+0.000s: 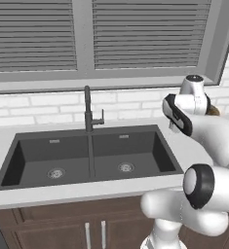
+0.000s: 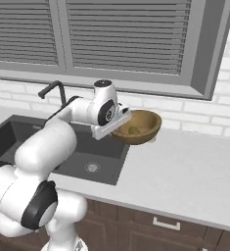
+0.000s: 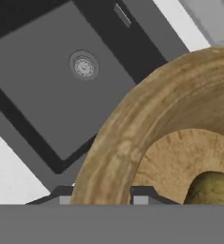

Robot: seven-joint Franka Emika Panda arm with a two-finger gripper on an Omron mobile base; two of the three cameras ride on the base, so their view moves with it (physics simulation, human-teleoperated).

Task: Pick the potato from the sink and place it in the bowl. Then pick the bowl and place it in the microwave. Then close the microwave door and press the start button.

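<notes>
The tan wooden bowl (image 2: 142,125) hangs just right of the dark double sink (image 2: 18,131), seemingly a little above the counter. The yellowish-brown potato (image 2: 133,130) lies inside it and also shows low in the hand view, potato (image 3: 209,188). My gripper (image 3: 101,198) is shut on the bowl's near rim (image 3: 118,143), one finger (image 3: 61,195) outside and one inside. In the left base view a sliver of the bowl (image 1: 214,111) peeks from behind my arm. The microwave and its door are out of view.
The sink basins (image 1: 86,155) hold nothing but their round drains (image 1: 126,167), with the dark faucet (image 1: 88,113) behind. Grey counter (image 2: 185,171) stretches to the right of the bowl. A brick wall and a shuttered window (image 2: 126,34) close the back.
</notes>
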